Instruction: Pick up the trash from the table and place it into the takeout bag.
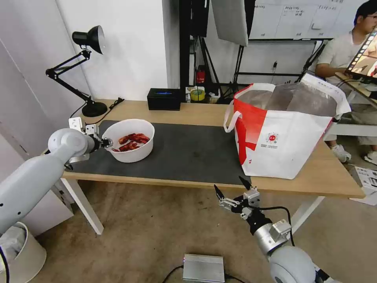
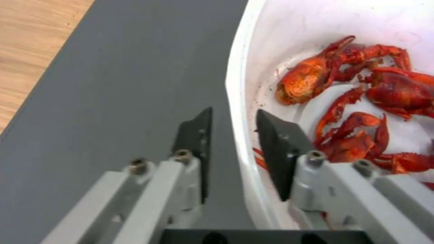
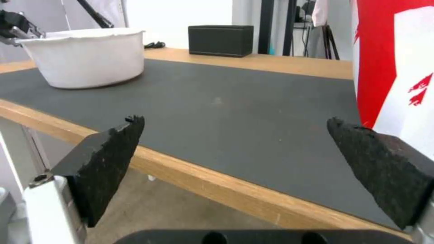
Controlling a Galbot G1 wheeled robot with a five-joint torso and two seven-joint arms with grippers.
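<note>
While straddling the white bowl [image 2: 253, 101] rim (narrow gap), left gripper [image 2: 233, 128] pinches nothing, right gripper [image 3: 235, 135] spread wide just above table [image 3: 217, 189] level.

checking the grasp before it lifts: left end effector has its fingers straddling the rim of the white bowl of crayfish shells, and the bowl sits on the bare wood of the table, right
Not quite. The left end effector does straddle the rim of the white bowl of crayfish shells, one finger inside and one outside. But the bowl sits on the dark grey mat, not on the bare wood of the table, as the head view shows.
</note>
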